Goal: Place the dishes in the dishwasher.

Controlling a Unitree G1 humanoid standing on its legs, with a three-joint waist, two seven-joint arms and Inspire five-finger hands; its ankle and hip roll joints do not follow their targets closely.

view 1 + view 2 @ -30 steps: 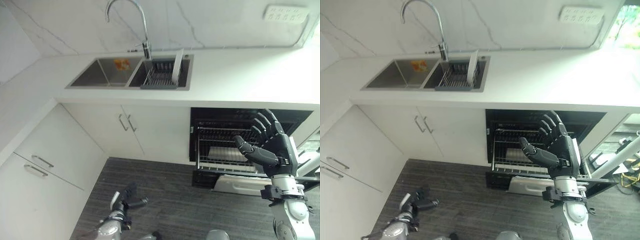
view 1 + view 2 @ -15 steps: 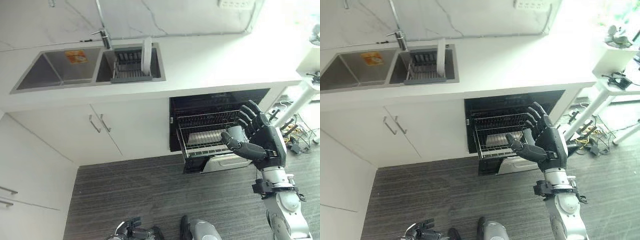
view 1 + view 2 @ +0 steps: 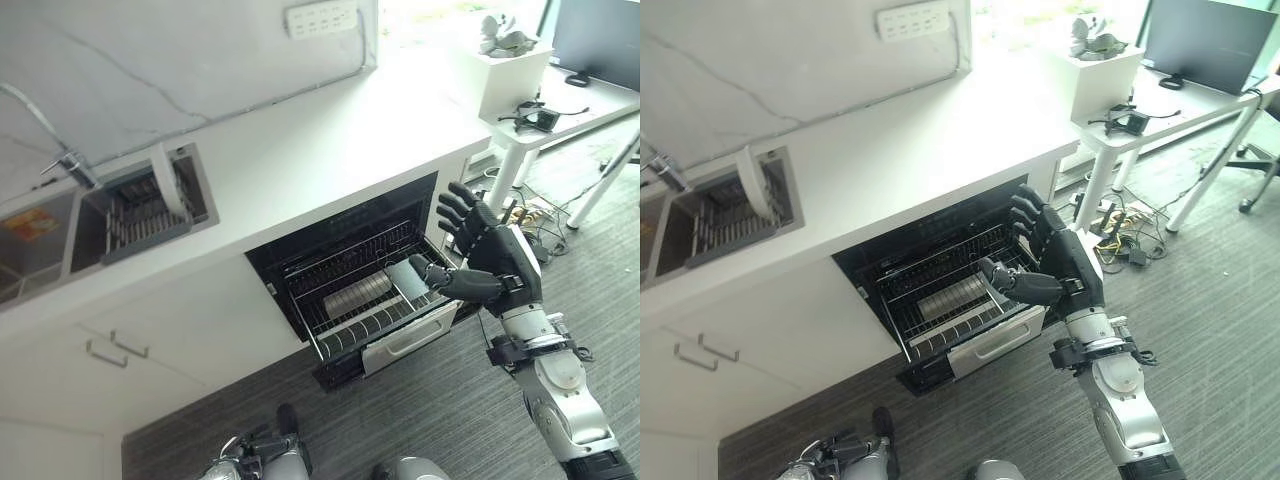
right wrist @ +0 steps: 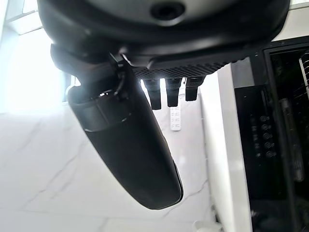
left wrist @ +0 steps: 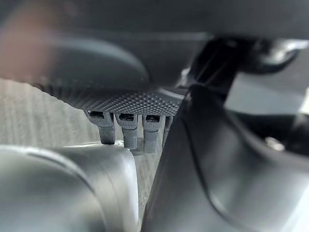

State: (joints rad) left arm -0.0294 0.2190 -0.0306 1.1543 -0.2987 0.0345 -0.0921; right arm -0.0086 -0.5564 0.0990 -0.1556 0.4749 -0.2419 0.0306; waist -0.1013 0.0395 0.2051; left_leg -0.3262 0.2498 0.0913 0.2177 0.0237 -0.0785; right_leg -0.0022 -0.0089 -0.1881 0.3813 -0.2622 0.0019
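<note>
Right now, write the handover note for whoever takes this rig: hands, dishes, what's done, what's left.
Right hand: raised in front of the open dishwasher, fingers spread, holding nothing.
Left hand: low near the floor, fingers straight, holding nothing.
Dishes: one white plate stands upright in the drying rack in the sink. A pale dish already lies in the dishwasher's pulled-out wire rack.
Done: dishwasher open, rack out, at least one dish loaded.
Left: fetch the plate from the sink rack and set it in the wire rack.
</note>
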